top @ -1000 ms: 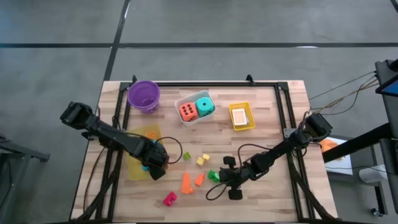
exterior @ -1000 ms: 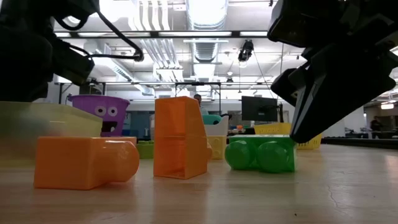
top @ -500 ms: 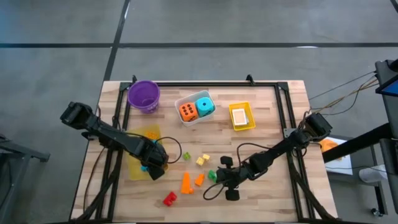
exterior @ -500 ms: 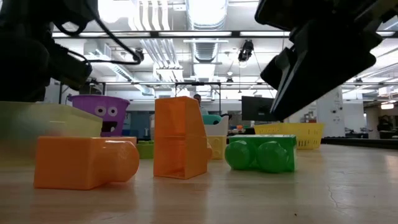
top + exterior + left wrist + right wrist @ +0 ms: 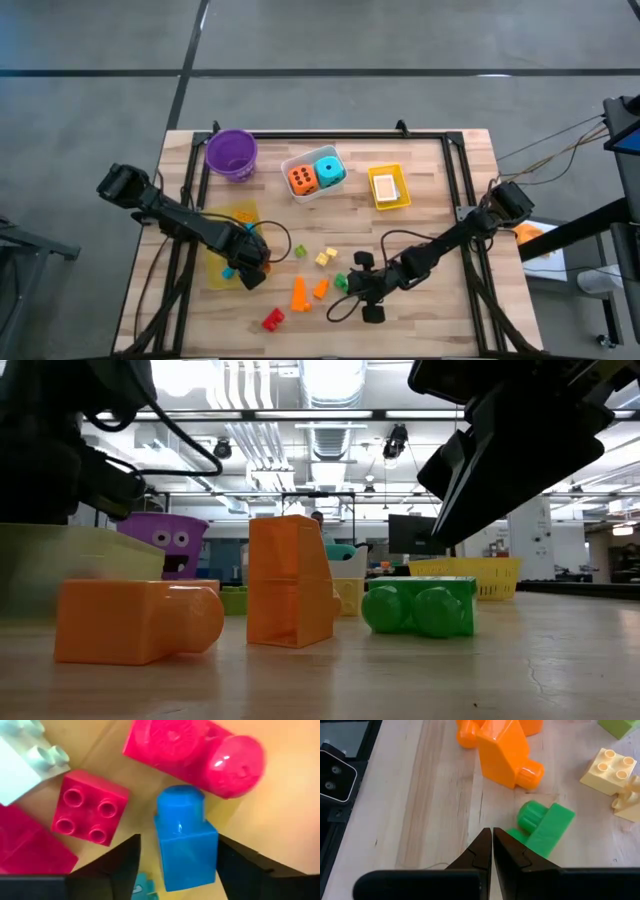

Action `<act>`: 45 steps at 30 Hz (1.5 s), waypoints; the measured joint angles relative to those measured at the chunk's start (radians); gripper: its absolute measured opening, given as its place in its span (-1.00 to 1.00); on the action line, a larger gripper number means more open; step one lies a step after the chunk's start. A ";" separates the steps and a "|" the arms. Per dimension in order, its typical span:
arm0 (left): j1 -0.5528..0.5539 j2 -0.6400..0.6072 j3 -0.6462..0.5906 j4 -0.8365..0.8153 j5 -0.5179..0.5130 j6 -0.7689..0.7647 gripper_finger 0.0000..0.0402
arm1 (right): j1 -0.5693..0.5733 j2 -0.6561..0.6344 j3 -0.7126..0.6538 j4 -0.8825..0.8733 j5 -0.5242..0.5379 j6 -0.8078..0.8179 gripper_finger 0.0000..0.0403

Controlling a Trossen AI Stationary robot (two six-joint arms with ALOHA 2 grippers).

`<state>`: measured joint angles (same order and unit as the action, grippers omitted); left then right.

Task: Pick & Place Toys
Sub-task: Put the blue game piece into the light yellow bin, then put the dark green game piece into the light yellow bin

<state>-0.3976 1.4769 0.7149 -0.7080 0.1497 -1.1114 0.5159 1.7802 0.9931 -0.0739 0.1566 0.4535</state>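
Observation:
My left gripper (image 5: 243, 272) hangs open over the flat yellow tray (image 5: 213, 272) at the table's left. In the left wrist view (image 5: 177, 841) its fingers stand on either side of a blue block (image 5: 185, 842) without touching it. The block lies in the tray among red blocks (image 5: 90, 812) and a white one (image 5: 22, 767). My right gripper (image 5: 352, 284) is shut and empty (image 5: 492, 832), just above the table beside a green block (image 5: 542, 827). Orange blocks (image 5: 298, 293), yellow blocks (image 5: 325, 257) and a red block (image 5: 272, 319) lie on the table.
A purple bowl (image 5: 231, 153) stands at the far left. A white tray (image 5: 296, 160) holds an orange and a teal die. A small yellow tray (image 5: 388, 203) holds a card. A light green block (image 5: 299, 250) lies mid-table.
My right gripper has hardly moved and still hangs beside the green block. The green block has stayed where it was.

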 joint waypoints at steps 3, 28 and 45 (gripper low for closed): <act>0.000 0.000 -0.001 0.007 -0.005 -0.008 0.32 | 0.000 0.000 0.000 -0.001 0.000 -0.001 -0.92; 0.001 -0.002 0.114 -0.209 -0.016 0.050 0.41 | 0.001 0.000 0.000 -0.002 -0.001 0.003 -0.92; -0.019 -0.003 0.372 -0.248 -0.450 0.278 0.41 | -0.010 -0.045 -0.001 -0.086 -0.001 -0.033 -0.92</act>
<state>-0.4171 1.4738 1.0871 -0.9560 -0.3002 -0.8332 0.5061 1.7348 0.9916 -0.1600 0.1556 0.4201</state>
